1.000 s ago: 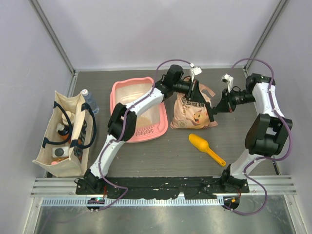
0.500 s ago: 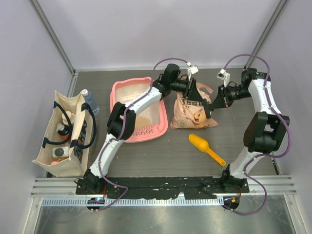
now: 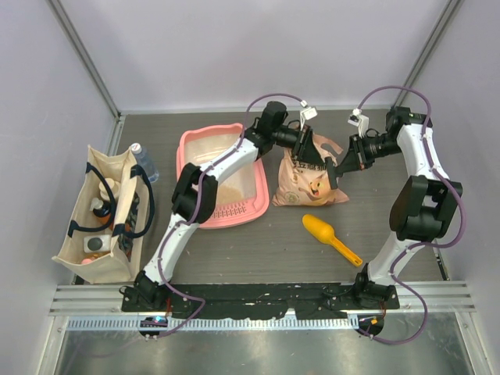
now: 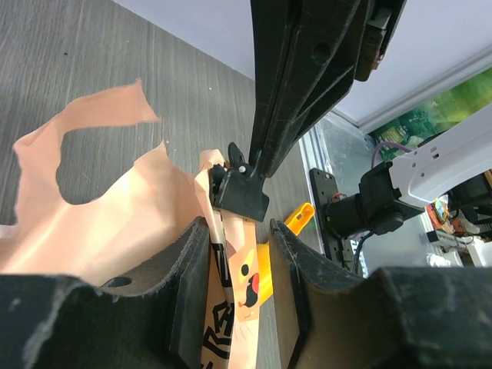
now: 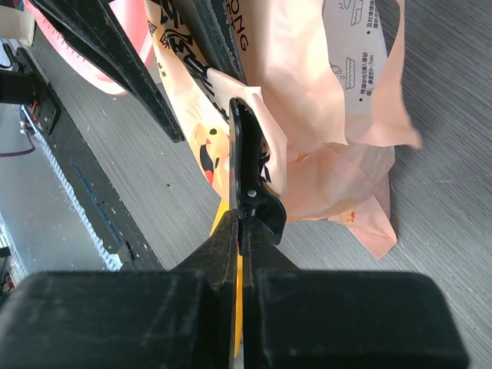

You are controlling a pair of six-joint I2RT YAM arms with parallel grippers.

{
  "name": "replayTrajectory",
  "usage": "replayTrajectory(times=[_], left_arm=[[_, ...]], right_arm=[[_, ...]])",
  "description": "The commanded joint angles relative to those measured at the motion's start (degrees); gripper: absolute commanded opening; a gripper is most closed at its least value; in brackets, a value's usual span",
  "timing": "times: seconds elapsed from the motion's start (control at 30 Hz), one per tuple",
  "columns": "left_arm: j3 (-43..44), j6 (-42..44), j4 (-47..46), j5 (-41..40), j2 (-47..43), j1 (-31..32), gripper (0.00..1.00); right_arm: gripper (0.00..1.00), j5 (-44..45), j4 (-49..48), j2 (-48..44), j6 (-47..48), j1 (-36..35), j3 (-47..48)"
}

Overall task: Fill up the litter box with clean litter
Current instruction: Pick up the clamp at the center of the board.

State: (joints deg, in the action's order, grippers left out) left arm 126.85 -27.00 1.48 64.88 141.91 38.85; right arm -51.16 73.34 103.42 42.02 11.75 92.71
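Top external: litter box (image 3: 182, 160) outside jaws

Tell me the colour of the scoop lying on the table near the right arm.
Yellow-orange; the scoop shows best in the top external view.

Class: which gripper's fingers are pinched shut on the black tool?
The right gripper: its fingers clamp the black tool, while the left gripper has them apart.
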Motion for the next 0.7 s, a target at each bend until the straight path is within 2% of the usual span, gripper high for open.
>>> replayTrajectory(times=[0.0,0.17,0.3,0.47,0.53,0.67], left_arm=[[4.3,-1.5,-0.1,5.0,0.2,0.8,0.39],[4.3,-0.4,0.1,0.5,0.7,2.0,0.34],[3.3,0.7,0.2,-1.3,0.7,2.1,0.20],[2.4,0.5,-0.3,-0.9,0.3,2.2,0.10],[1.7,-2.1,-3.2,-0.3,0.3,2.2,0.13],[1.2,-3.5,-5.4,-0.3,0.3,2.5,0.29]], right_arm=[[0.01,4.7,-6.9,1.3,0.4,0.0,2.9],[0.01,4.8,-7.0,0.7,1.8,-2.3,1.8],[0.02,4.7,-6.7,0.7,2.3,-3.0,1.6],[0.02,4.8,-7.3,0.6,2.4,-3.0,1.7],[0.01,4.7,-7.5,0.7,2.1,-3.1,1.8],[0.01,4.4,-8.6,1.2,0.6,-3.6,2.0]])
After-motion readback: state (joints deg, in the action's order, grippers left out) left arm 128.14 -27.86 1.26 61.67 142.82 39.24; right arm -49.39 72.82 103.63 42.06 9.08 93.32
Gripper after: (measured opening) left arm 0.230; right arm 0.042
